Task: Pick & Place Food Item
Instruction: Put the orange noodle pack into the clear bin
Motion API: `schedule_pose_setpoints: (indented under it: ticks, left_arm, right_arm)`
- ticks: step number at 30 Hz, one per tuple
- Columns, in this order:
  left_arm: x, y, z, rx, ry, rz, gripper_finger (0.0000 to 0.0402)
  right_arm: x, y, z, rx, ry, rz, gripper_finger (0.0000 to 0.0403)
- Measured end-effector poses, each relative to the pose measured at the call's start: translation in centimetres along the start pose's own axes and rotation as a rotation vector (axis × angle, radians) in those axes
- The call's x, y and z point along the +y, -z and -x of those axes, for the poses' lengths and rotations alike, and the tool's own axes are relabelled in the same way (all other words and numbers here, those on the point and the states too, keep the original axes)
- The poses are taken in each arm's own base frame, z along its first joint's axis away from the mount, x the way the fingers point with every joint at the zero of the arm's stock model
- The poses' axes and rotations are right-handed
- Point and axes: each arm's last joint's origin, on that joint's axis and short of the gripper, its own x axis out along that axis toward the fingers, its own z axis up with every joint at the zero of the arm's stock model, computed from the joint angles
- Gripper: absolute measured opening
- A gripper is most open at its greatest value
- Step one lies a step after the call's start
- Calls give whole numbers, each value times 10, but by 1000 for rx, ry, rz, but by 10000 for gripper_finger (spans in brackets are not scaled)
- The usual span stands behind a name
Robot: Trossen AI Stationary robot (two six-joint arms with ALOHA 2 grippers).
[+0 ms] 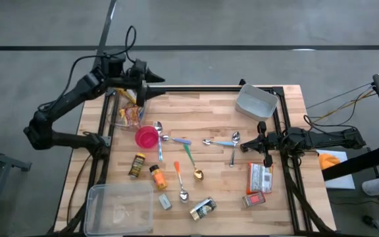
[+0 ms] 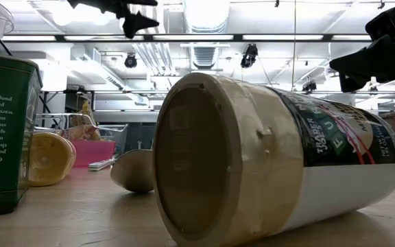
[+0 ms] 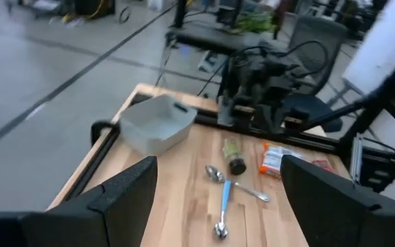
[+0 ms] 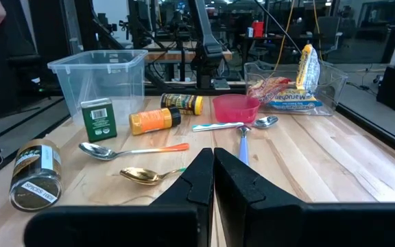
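The left pincer (image 1: pixel 141 84), fingers spread and empty, is seen at upper left above a snack-filled clear bin (image 1: pixel 125 113); the right pincer (image 1: pixel 266 141) is pressed together at centre right.

The counter (image 1: pixel 209 125) is pale wood in glued strips with a smooth matt finish. The spoons (image 4: pixel 108 151) are shiny metal, some with coloured plastic handles, and the bin (image 4: pixel 101 72) is clear plastic while the tray (image 1: pixel 255 102) is matt grey plastic. The snack bags (image 4: pixel 286 92) are glossy, crinkled plastic film, and the pink bowl (image 4: pixel 236 108) is smooth plastic.
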Motion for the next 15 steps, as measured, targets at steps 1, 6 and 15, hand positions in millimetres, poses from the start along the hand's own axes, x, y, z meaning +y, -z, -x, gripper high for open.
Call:
schedule_pose_setpoints:
  ticks: [1, 6, 15]
  left_arm:
    - [-3, -1, -2, -9, 7, -16, 312]
    - [-12, -6, -8, -48, 15, -77, 312]
    - [-13, -7, -8, -51, 17, -79, 312]
  right_arm:
    - [0, 0, 0, 0, 0, 0, 10]
    - [0, 0, 0, 0, 0, 0, 10]
    - [0, 0, 0, 0, 0, 0, 10]
